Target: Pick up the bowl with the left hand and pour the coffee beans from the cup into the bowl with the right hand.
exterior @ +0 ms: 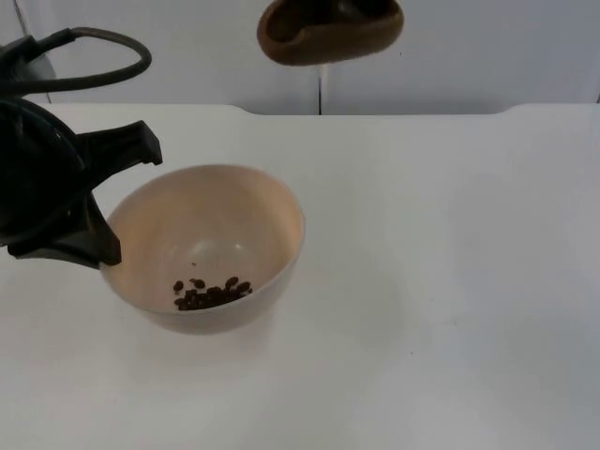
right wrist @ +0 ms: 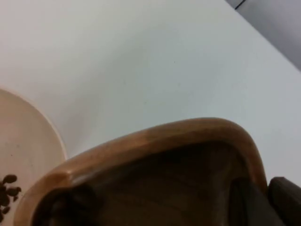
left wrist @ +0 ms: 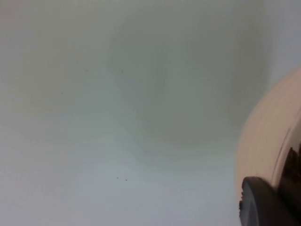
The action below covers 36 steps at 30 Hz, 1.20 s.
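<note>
The top view's upper edge cuts off the brown cup [exterior: 330, 33]; the left tool [exterior: 103, 202] hides part of the bowl [exterior: 216, 234] rim

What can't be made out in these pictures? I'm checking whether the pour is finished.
- Brown cup: cut off by the top view's upper edge, so the right gripper's grip is hidden.
- Cup interior: dark in the right wrist view; leftover beans cannot be told.
- Left gripper at the bowl rim: it hides part of the rim.
- Coffee beans: too small to count.
</note>
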Motion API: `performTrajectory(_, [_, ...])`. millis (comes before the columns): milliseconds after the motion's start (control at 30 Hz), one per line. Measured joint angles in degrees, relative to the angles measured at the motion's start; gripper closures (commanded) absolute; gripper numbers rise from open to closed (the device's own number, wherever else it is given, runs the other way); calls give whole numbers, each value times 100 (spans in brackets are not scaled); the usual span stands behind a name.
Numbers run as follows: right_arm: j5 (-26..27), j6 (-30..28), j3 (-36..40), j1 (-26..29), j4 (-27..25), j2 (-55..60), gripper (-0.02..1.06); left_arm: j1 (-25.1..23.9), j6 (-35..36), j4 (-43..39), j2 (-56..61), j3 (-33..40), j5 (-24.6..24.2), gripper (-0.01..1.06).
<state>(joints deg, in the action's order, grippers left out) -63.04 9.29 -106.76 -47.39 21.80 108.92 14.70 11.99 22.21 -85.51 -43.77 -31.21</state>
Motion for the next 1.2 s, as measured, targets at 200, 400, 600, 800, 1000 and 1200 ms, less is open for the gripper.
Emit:
performTrajectory(200, [107,11,251,234,-205,0,104,0,0,-57,0,0,0,105])
performTrajectory(400, [510,163,1035,530,-240,0,104,0,0,-132,0,0,0,105])
performTrajectory(600, [1255,502,2142,933,-240,-136,104,0,0,-155,-121,0,140,105])
performTrajectory(800, [2070,880,3287,1247,-193,-401,104,0,0,-255,-416,0,404,105])
performTrajectory(1000, [2849,1689,4435,1458,462,-457,104,0,0,-344,-758,0,561,105])
performTrajectory(1200, [3733,3237,5336,1471,1613,-467,104,0,0,-356,-1008,0,641,105])
